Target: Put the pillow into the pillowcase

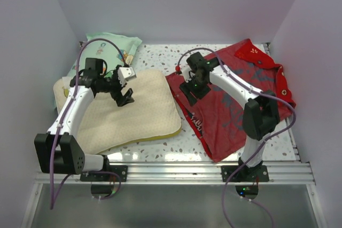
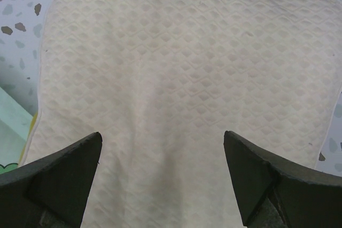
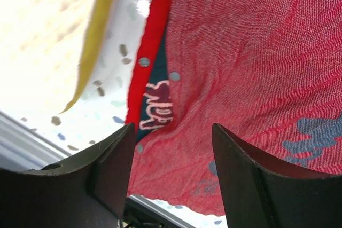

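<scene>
The cream-yellow dimpled pillow (image 1: 131,113) lies flat on the left half of the table and fills the left wrist view (image 2: 181,78). My left gripper (image 1: 126,99) is open and empty just above the pillow's middle; in its wrist view (image 2: 162,148) nothing is between the jaws. The red pillowcase (image 1: 235,100) lies crumpled on the right half, plain side with grey marks up. My right gripper (image 1: 191,93) is open and empty over the pillowcase's left edge, where the opening with snaps (image 3: 155,89) shows in the right wrist view (image 3: 173,142).
A mint-green cartoon-print pillow (image 1: 115,46) lies at the back left, partly under the cream pillow. White walls close in the left, back and right. An aluminium rail (image 1: 176,172) runs along the table's front edge. Speckled tabletop (image 1: 160,54) shows between the fabrics.
</scene>
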`<state>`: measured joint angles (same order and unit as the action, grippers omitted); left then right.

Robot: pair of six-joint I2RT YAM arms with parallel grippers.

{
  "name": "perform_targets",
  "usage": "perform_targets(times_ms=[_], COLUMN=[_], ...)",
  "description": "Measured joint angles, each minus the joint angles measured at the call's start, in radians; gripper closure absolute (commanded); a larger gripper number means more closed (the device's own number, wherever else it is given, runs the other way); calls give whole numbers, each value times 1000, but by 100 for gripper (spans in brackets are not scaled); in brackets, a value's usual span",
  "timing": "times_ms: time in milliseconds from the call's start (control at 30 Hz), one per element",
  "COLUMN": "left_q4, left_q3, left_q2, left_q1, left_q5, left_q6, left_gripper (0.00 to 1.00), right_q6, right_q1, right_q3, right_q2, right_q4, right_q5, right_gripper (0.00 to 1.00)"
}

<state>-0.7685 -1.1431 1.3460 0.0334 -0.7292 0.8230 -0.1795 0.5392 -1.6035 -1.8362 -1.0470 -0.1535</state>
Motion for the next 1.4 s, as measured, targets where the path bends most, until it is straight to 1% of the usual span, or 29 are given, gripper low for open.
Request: perform_targets(times_ms=[200,300,333,367,400,433,467,567,733,900,967,1067,1133,1267,1400], left_q4=[10,37,47,50,54,57,61,66,61,43,55,100,145,234,291], left_q3=[8,34,45,52,59,64,71,93,153,201,234,293,319,296,228], left_q2=[-35,-77,-90,-97,-102,-103,-102,-102,-102,-105,-115,-131,-129,-65,80], left_q1=[-1,-3,-5,-5,-6,-6,-6,-7,-7,5,35,154,214,238,246], left_q5=[13,27,30,33,36,39,42,45,45,58,89,141,166,215,254], left_q6=[-22,-46,-51,-55,-59,-63,-67,-67,-3,80,101,104,95,74,77], left_gripper=[0,0,0,0,0,0,0,0,0,0,0,0,0,0,0], right_q6=[8,8,8,6,7,9,7,10,10,11,12,14,15,15,16], right_q1=[3,4,4,4,4,4,4,4,4,-5,-14,-29,-36,-45,-64], right_q3=[74,108,113,117,118,119,119,110,89,79,62,33,19,14,14], right_q2=[-98,-134,-142,-150,-154,-156,-156,-156,-145,-52,-7,39,53,55,55], right_q4=[63,81,85,92,97,101,103,100,94,82,74,64,61,47,22], right_q5=[93,129,142,146,154,160,163,162,139,84,61,37,27,16,-3], right_gripper=[46,57,66,72,76,85,100,100,100,100,100,100,100,100,100])
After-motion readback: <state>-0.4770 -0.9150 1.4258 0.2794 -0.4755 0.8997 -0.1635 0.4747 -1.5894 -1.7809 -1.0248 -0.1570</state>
